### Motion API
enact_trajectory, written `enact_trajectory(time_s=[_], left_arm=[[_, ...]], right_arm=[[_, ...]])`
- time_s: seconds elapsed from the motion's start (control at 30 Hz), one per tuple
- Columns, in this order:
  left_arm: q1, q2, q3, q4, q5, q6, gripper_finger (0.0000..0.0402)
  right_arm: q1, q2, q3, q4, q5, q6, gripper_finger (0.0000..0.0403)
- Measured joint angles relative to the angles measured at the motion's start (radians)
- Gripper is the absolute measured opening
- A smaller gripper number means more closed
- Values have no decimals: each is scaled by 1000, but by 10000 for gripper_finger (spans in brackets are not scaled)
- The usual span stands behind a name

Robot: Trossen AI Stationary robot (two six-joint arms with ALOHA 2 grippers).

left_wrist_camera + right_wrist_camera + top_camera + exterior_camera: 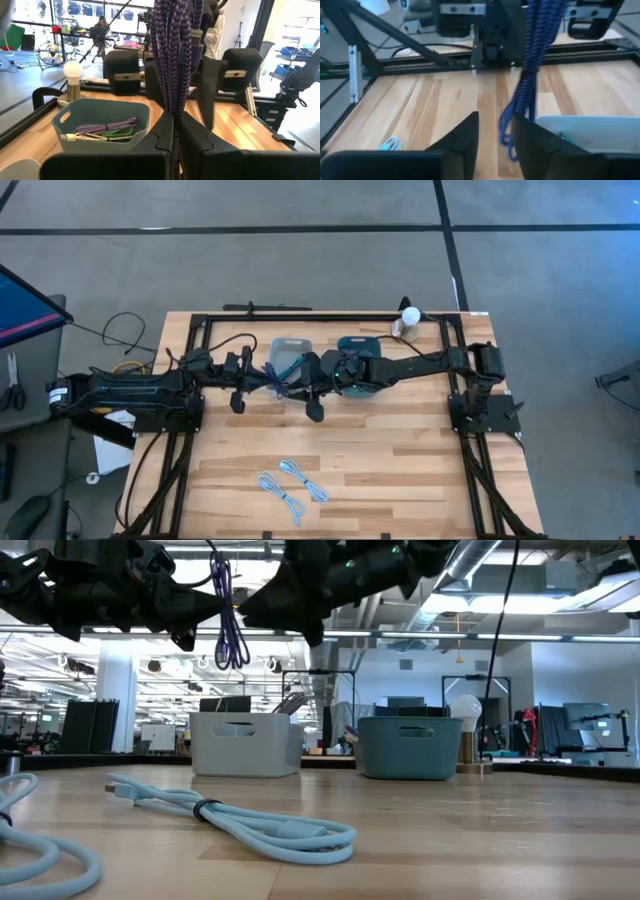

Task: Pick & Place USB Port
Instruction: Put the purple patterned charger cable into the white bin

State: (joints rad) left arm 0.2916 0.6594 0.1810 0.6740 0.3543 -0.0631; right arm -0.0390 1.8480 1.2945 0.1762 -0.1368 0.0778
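The purple braided USB cable [172,55] hangs in the air above the middle of the tabletop [400,460], toward its far edge, suspended as a folded bundle between the two arms. The left pincer [176,131] is closed on the cable: in the left wrist view its two dark fingers [162,135] press together with the braided strands running up from between them, and the cable's plug end shows near the top of the bundle. In the low view the bundle [228,625] dangles in loops from the arms overhead, well clear of the wooden surface. The right pincer [496,131] stands just beside the same bundle, facing the left one; its fingers are parted with a narrow gap, and the cable [530,65] hangs just in front of them and slightly to one side, not clamped. In the high view the two pincers meet over the near side of the left one of two bins by the far edge: a grey bin [292,350] under the left arm and a teal bin [358,345] under the right arm. The teal bin [100,112] holds coiled purple and green cables. Two light-blue cables [292,488] lie on the tabletop near its near edge, apart from both arms. A small lamp with a white bulb [409,318] stands at the far edge beside the teal bin.
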Motion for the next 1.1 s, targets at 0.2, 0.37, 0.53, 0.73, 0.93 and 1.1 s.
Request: enact_trajectory(time_s=[0.2,0.37,0.53,0.73,0.93,1.1], left_arm=[[16,2,0,0,-22,6,8],[65,60,0,0,-101,-6,8],[160,190,3,1,-153,-131,8],[249,350,87,13,-140,-248,8],[274,525,164,10,-115,-316,8],[274,639,186,9,-114,-346,8]], right_arm=[[-1,-87,0,-224,0,-1,178],[12,-166,0,-346,4,-32,195],[51,-244,-1,-403,7,-119,189],[112,-329,-2,-490,140,-178,172],[161,-379,-2,-618,254,-158,157],[201,-399,-2,-713,318,-114,144]])
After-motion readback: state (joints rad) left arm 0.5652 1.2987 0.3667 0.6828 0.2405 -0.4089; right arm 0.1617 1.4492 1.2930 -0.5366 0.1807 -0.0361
